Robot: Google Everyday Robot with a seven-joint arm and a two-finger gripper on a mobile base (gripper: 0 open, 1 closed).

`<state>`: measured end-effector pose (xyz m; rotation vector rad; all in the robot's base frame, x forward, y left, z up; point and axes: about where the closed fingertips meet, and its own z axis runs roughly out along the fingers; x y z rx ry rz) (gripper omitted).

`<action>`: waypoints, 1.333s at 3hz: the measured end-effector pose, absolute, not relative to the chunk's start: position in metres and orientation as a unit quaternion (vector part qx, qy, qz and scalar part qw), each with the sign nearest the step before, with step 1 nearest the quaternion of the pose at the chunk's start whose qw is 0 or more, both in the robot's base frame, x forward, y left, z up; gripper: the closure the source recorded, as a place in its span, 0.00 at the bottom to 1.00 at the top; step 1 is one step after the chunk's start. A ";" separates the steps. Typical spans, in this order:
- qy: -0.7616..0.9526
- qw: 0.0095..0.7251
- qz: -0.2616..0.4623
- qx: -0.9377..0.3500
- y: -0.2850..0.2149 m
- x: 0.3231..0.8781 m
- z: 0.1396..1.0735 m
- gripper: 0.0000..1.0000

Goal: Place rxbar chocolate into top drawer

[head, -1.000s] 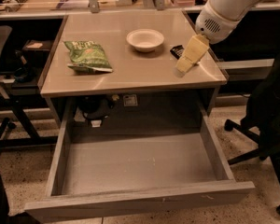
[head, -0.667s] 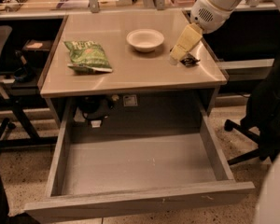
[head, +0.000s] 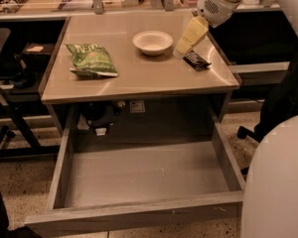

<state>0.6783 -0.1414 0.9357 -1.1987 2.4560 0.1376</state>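
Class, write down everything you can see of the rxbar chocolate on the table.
The rxbar chocolate is a small, flat, dark-wrapped bar with faint pale lettering. It lies flat on the table near its right edge, right of the white bowl. The gripper hangs just behind and above it; contact cannot be judged. It is outside the open top drawer.

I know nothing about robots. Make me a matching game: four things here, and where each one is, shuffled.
1. green chip bag
2. white bowl
3. rxbar chocolate
4. top drawer

A. pulled open, below the tabletop
B. right side of the tabletop as seen, just by the gripper
C. left side of the tabletop as seen
D. middle of the tabletop, toward the back

Pairs: 1-C, 2-D, 3-B, 4-A
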 end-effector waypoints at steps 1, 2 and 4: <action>0.882 0.204 0.059 -0.420 -0.139 0.694 0.927 0.00; 0.891 0.200 0.069 -0.401 -0.141 0.716 0.917 0.00; 0.906 0.200 0.052 -0.370 -0.159 0.750 0.903 0.00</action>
